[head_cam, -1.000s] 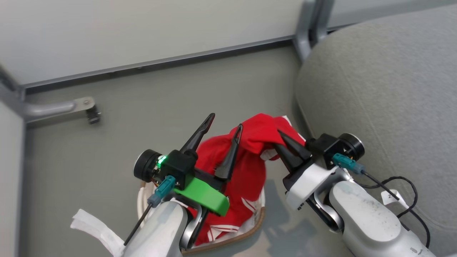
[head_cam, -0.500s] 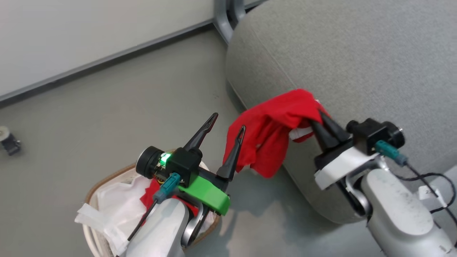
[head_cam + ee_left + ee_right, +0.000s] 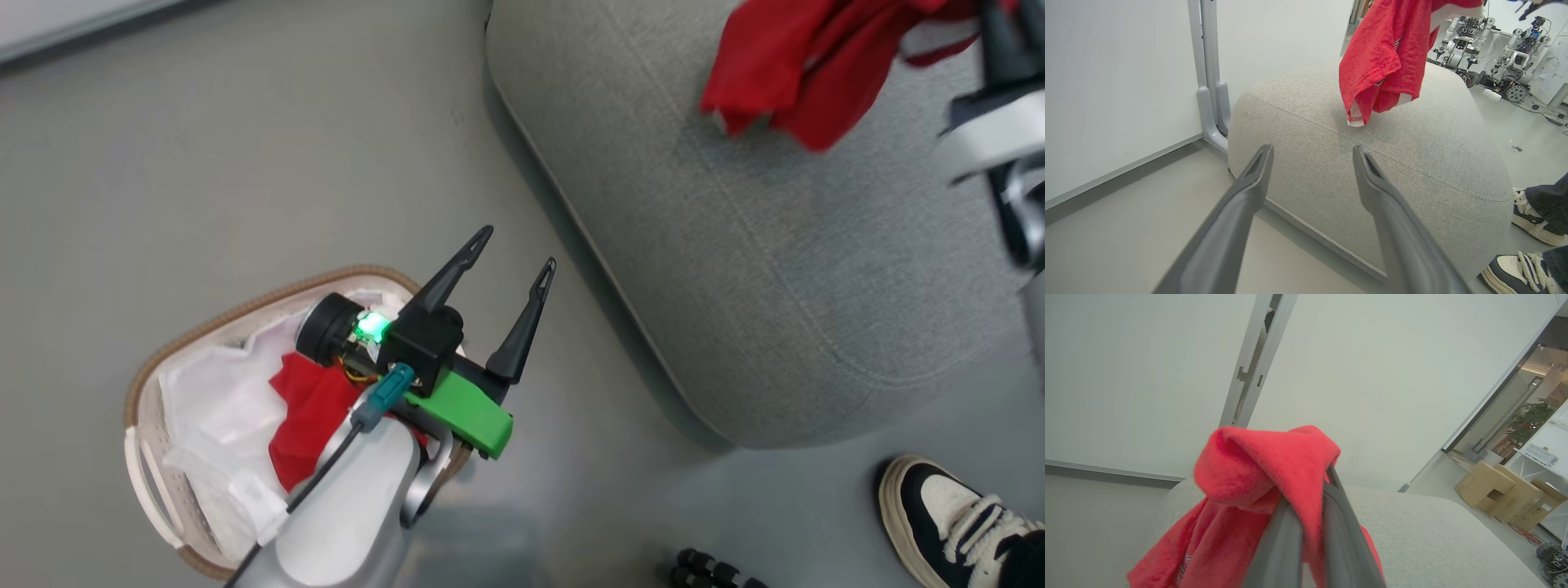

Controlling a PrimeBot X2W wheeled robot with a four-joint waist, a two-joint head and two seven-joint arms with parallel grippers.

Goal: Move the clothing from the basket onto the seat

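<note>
My right gripper [image 3: 1309,486] is shut on a red garment [image 3: 804,69], which hangs in the air above the grey seat [image 3: 735,261]. In the left wrist view the garment [image 3: 1386,61] dangles with its white-trimmed hem just over the seat's top [image 3: 1372,171]. My left gripper [image 3: 517,249] is open with nothing between its fingers, above the floor between basket and seat. Under my left forearm stands the white basket [image 3: 245,296] with its brown rim; more red clothing [image 3: 306,408] lies in it on the white liner.
A person's dark and white shoe [image 3: 939,510] stands on the floor by the seat's near right corner. A small dark object [image 3: 706,570] lies at the bottom edge. Grey partition posts [image 3: 1208,81] stand left of the seat, and cardboard boxes [image 3: 1494,490] far off.
The head camera has swung right. My right gripper has carried the red garment up from the seat's side to above its top. The left gripper stays open near the basket.
</note>
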